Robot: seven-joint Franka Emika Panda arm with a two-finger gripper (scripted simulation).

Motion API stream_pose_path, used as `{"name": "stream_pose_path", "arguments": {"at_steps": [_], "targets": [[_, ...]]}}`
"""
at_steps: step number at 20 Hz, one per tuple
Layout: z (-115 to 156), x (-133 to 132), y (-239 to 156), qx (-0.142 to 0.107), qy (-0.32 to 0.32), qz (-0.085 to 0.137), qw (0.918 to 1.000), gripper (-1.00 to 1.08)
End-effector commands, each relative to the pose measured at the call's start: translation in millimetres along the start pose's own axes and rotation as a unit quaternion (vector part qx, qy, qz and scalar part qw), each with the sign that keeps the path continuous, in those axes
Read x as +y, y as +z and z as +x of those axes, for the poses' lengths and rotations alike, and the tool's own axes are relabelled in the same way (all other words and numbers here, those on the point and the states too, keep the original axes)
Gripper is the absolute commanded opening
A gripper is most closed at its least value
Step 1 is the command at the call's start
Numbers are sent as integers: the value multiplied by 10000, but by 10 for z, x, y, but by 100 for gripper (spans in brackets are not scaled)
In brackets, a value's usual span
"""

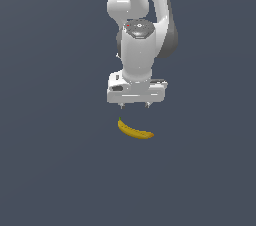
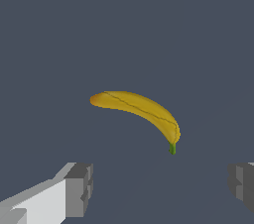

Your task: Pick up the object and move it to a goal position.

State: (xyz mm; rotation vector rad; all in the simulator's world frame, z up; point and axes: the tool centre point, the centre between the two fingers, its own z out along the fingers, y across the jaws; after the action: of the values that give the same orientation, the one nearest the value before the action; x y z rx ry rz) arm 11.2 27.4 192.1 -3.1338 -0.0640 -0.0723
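faintly lined banana (image 2: 141, 109) – claw (image 1: 134, 105) spread wide above, apart.

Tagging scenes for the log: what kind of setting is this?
Looks like a bare simulator scene, not a real room: a flat, uniform grey-blue ground with no texture or walls, a cleanly rendered white arm with its hand open, and a lone banana below it.

Even, soft light falls from above on a flat dark blue-grey ground, with no clear cast shadows. The white arm (image 1: 140, 45) shows gentle shading, no harsh glare. Both renders are sharp but low in detail; the banana (image 2: 141, 111) has jagged edges
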Motion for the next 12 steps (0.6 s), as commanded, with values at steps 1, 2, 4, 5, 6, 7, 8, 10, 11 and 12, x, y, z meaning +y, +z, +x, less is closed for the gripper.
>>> {"name": "stream_pose_path", "arguments": {"at_steps": [1, 2, 4, 5, 6, 7, 8, 10, 11, 12], "targets": [[0, 0, 0, 0, 0, 0, 10000, 100], [2, -3, 0, 3, 0, 1, 10000, 100], [14, -22, -4, 28, 3, 12, 10000, 100], [24, -38, -8, 50, 7, 21, 10000, 100], [37, -59, -13, 77, 13, 33, 10000, 100], [50, -80, -19, 105, 22, 45, 9999, 100], [59, -96, -24, 126, 32, 55, 9999, 100], [69, -114, -32, 150, 52, 65, 9999, 100], [70, -115, -34, 152, 59, 67, 9998, 100], [69, -114, -32, 149, 58, 65, 9999, 100]]}}
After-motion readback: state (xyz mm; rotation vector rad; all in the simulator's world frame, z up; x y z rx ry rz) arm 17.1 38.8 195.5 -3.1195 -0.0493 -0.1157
